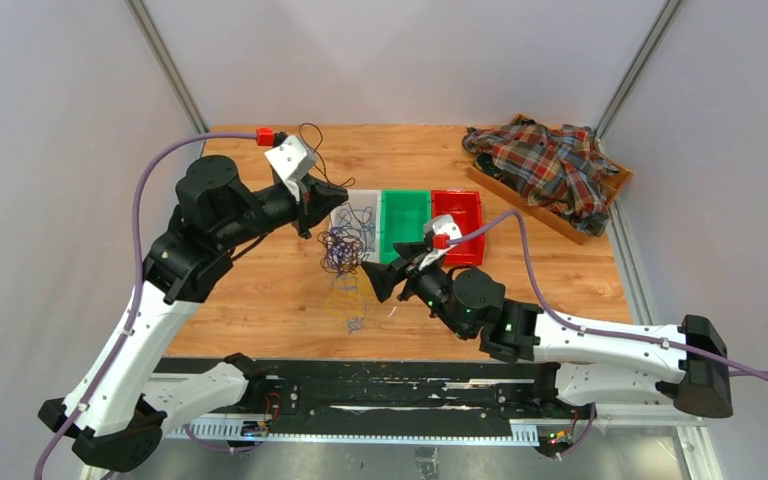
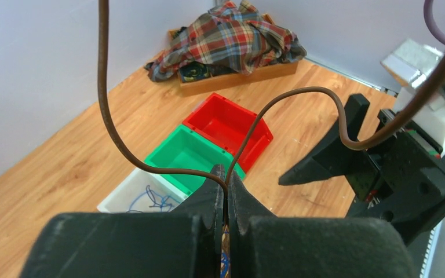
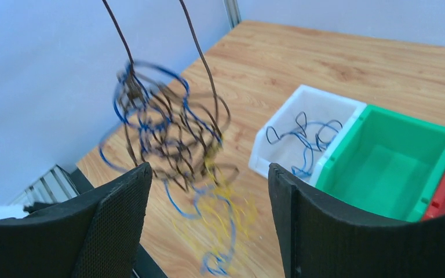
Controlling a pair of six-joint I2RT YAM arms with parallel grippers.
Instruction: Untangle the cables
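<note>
My left hand (image 2: pixel 226 180) pinches a brown cable (image 2: pixel 168 171), clump (image 3: pixel 168 139) dangling tangled; my right hand (image 3: pixel 208 179) wide. Few wires (image 3: pixel 307 139) in white bin (image 3: pixel 278 113); most left.

Tangled cables (image 1: pixel 344 252): loose clump of blue, brown and yellow loops, centre frame, hanging from two brown strands; blue loop lowest.

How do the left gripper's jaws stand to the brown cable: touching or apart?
Touching. The left wrist view shows the left gripper with its jaws shut on the brown cable, which loops upward from between them.
</note>
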